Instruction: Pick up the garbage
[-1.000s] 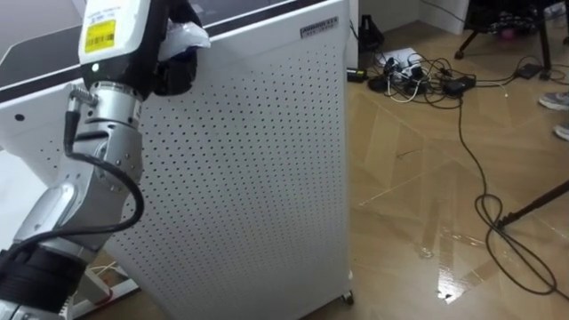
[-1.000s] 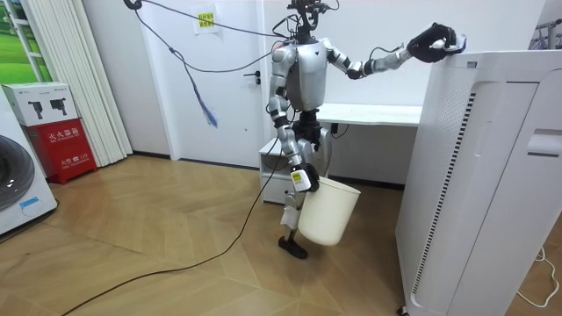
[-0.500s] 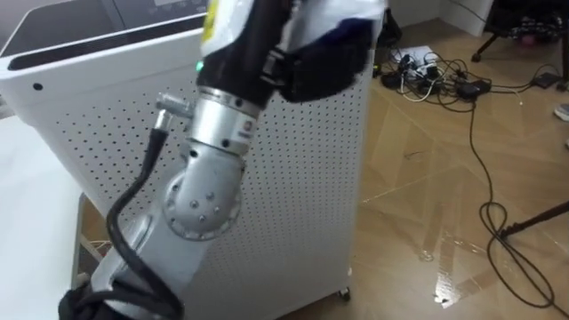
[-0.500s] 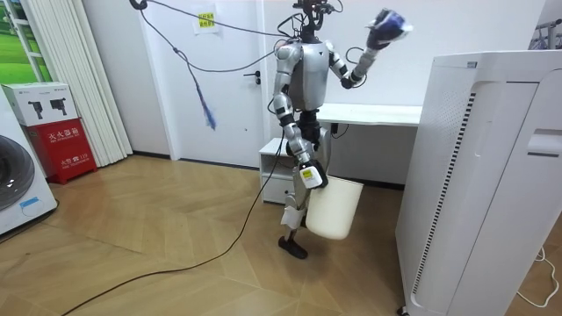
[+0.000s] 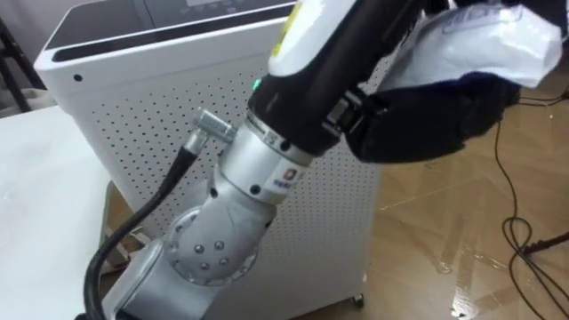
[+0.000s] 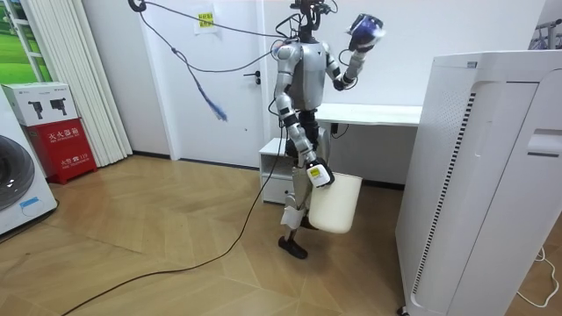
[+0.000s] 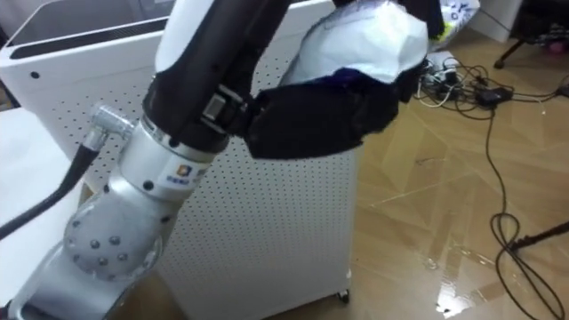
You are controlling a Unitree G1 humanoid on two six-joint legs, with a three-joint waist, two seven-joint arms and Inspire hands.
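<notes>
Garbage, a crumpled white wad, sits clamped in my left hand, raised at head height, with the white perforated cabinet on the far side. Low down, my right hand grips the white bin by its rim.

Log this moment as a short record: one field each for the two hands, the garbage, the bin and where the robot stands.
left hand: raised high, curled round the garbage
garbage: crumpled white wad with a bit of blue, in the air, apart from the white perforated cabinet
right hand: low, at the rim of the white bin; grip too small to read
white bin: off the wooden floor, beside the robot's leg
stance: upright before the white desk, cabinet on the room view's right
</notes>
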